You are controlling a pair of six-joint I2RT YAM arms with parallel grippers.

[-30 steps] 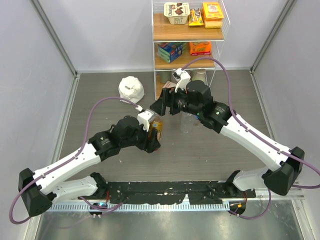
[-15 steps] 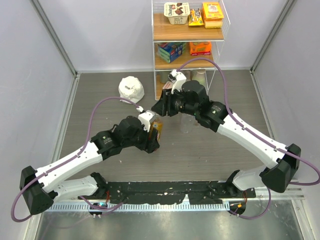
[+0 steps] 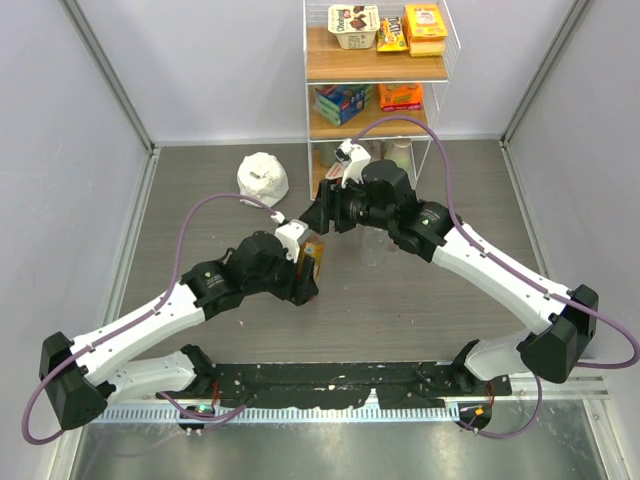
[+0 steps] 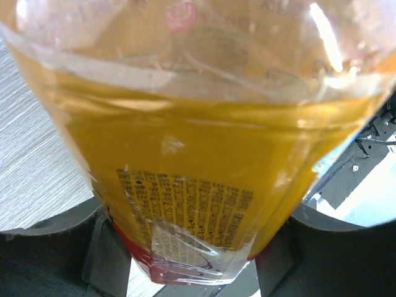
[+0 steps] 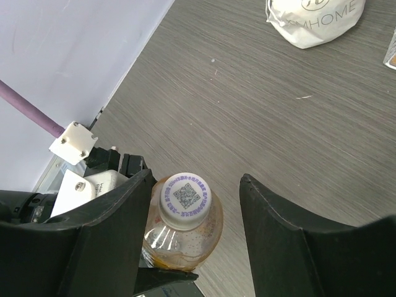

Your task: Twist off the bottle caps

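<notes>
Hovers over the white cap (image 5: pixel 185 197) with the right tool (image 5: pixel 197 183) spread, one finger to either side and bare table (image 5: pixel 247 93) showing in the gap on one side, so grips nothing yet; looks lined up that way to close on the rim and twist; clamps the amber bottle (image 4: pixel 185 154) low on its body with the left tool (image 4: pixel 192 253), dark fingers (image 4: pixel 43 260) pressed to both flanks beside the printed label, most likely to stop it turning along with the cap; holds it up off the table, neck straight up under the right tool, which suits a grip from above; shows the cap seated square on the neck, code-printed top facing the camera, so judged not unscrewed yet; places both tools near the middle of the table in the overhead view, just in front of the shelf rack (image 3: pixel 375 70); leaves a clear bottle (image 3: pixel 372 245) standing just beside the amber one, under the right arm, its cap too hidden to judge; leaves the white bag (image 3: pixel 262 178) well apart at the back left, out of the way of either arm.
</notes>
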